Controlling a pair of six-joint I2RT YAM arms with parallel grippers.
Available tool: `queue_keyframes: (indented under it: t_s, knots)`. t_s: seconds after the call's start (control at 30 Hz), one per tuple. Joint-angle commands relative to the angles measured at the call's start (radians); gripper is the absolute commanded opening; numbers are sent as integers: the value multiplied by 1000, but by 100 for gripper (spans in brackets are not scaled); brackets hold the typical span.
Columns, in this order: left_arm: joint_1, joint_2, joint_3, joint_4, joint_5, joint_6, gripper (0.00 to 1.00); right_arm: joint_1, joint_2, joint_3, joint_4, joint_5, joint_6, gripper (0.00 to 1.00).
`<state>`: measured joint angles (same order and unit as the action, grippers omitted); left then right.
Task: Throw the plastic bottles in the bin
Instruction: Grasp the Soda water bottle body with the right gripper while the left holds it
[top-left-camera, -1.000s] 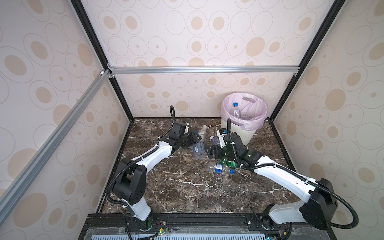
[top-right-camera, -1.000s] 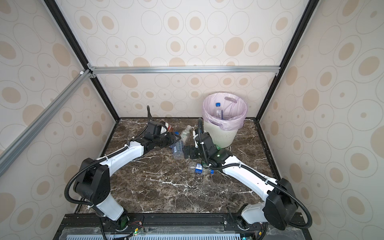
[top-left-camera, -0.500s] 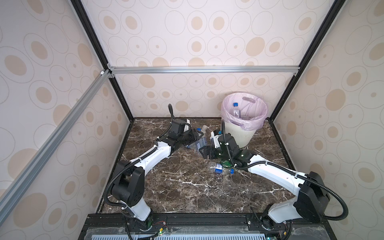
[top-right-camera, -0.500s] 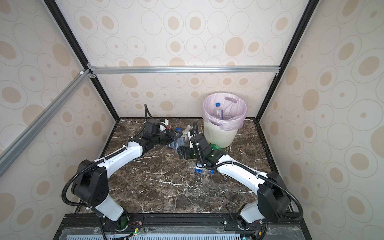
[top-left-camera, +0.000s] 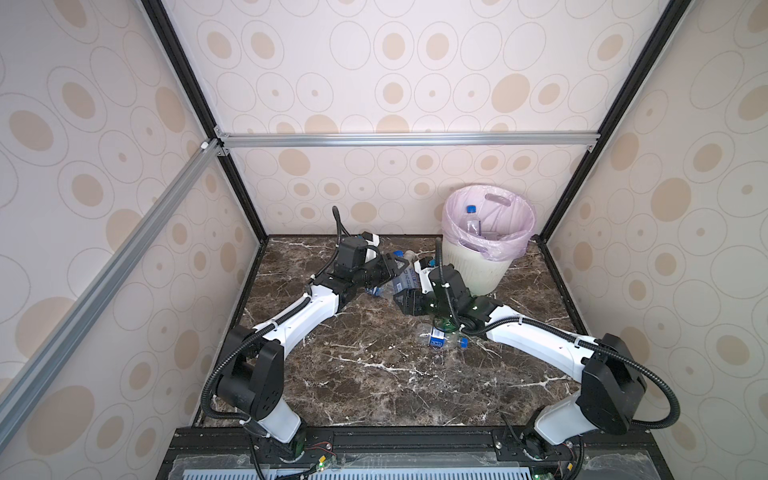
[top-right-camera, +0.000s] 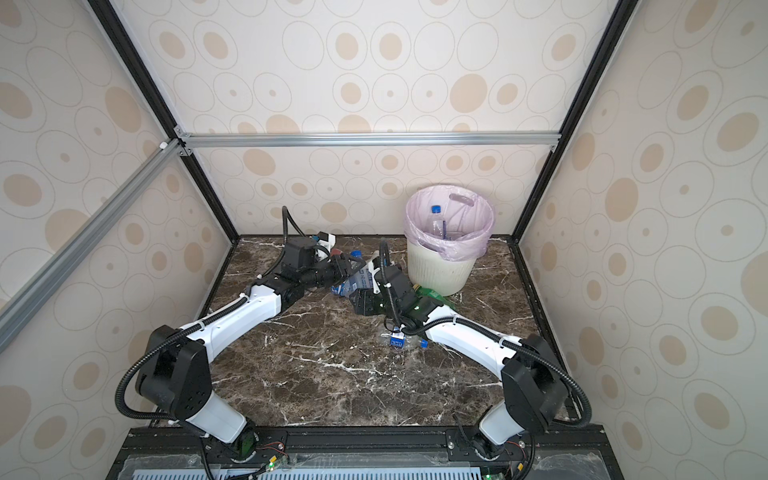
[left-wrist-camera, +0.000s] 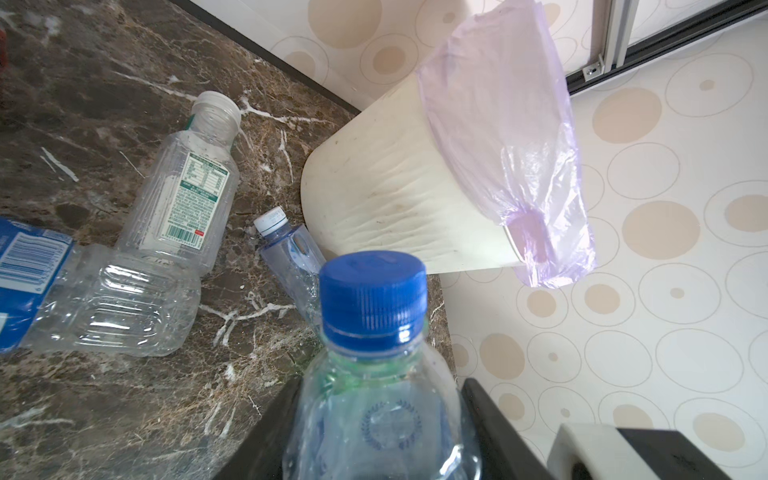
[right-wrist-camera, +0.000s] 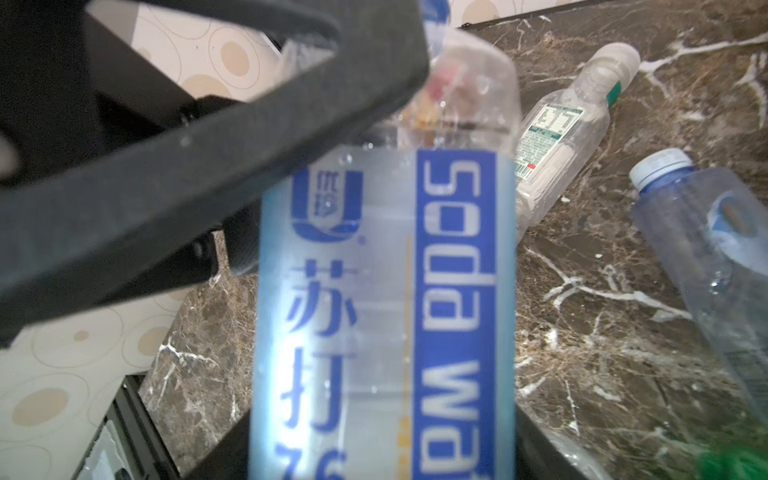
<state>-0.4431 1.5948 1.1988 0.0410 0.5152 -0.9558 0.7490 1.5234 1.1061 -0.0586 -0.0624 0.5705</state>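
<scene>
My left gripper (left-wrist-camera: 374, 415) is shut on a clear plastic bottle with a blue cap (left-wrist-camera: 374, 374), held just off the floor left of the bin (left-wrist-camera: 386, 178). In both top views this gripper (top-left-camera: 397, 266) (top-right-camera: 347, 266) sits a short way from the cream bin (top-left-camera: 478, 266) (top-right-camera: 436, 270) with its lilac bag. My right gripper (right-wrist-camera: 374, 449) (top-left-camera: 401, 297) is shut on a blue-labelled soda water bottle (right-wrist-camera: 382, 291) (top-left-camera: 409, 278), fingers on both its sides. One blue-capped bottle (top-left-camera: 471, 220) stands inside the bin.
Loose on the marble floor are a clear bottle with a green-and-white label (left-wrist-camera: 187, 187), a small bluish bottle with a white cap (left-wrist-camera: 291, 253), a green bottle (top-right-camera: 432, 293) and a blue-labelled bottle (top-left-camera: 436, 334) under my right arm. The left gripper's black finger (right-wrist-camera: 166, 166) crosses close over the soda bottle.
My right gripper has swung left into the bottle cluster and closed from wide open onto the soda water bottle. The left gripper has shifted slightly towards the bin with its bottle.
</scene>
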Motion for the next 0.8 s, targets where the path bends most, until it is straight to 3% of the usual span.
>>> queue_keyframes:
  t_s: [0.0,0.13,0.37,0.63,0.77]
  knots:
    - [3,-38,7,25,27,-17,57,3,8,26,8,12,10,63]
    - [4,-41,8,16,18,-12,59,2,-5,29,-11,27,1,52]
    - [7,-47,33,-18,-1,14,73,1,-31,36,-56,49,-10,44]
    - [30,-82,72,-71,-32,50,99,1,-60,81,-156,125,-55,43]
    - [37,-100,112,-98,-27,112,99,-1,-75,147,-246,177,-114,43]
